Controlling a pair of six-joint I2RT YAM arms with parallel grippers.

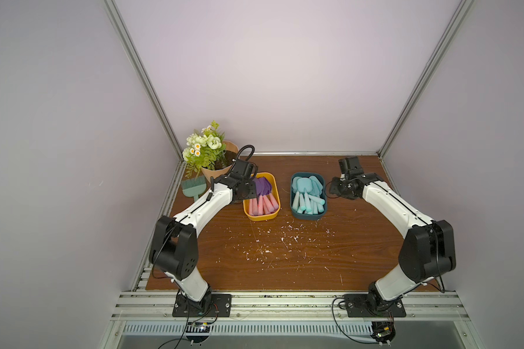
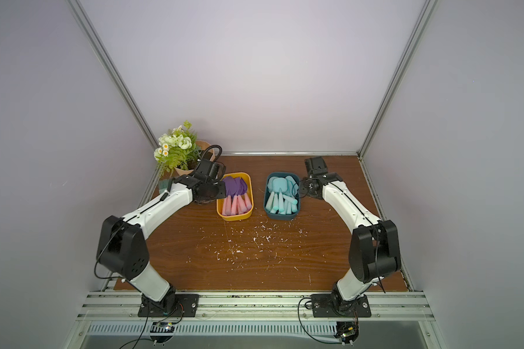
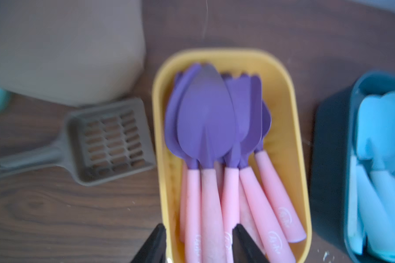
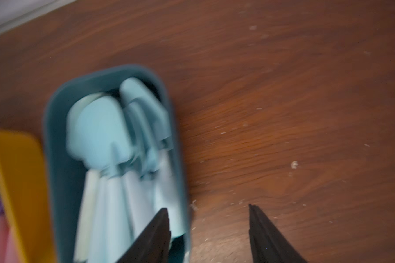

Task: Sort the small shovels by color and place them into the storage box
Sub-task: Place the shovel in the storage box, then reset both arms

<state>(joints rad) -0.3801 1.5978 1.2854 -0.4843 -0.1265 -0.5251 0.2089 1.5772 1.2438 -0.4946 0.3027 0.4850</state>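
Over the yellow box, the left gripper is seen parted and empty; purple-and-pink shovels are stacked inside. Just right of the yellow box, light blue shovels are packed in the teal box, its outer rim straddled from above by the right gripper, spread, empty.

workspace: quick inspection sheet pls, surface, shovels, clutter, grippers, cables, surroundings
surface: brown wood table, scattered white flecks
job's things: purple-and-pink shovels in yellow box; light blue shovels in teal box; none seen loose
clutter: green brush, brown slotted scoop, potted flowers
grippers: left gripper open above the pink handles; right gripper open, empty, at the teal box's edge
cables: black hose looped at the left wrist; thin wires at the arm bases
surroundings: pale walls, aluminium frame
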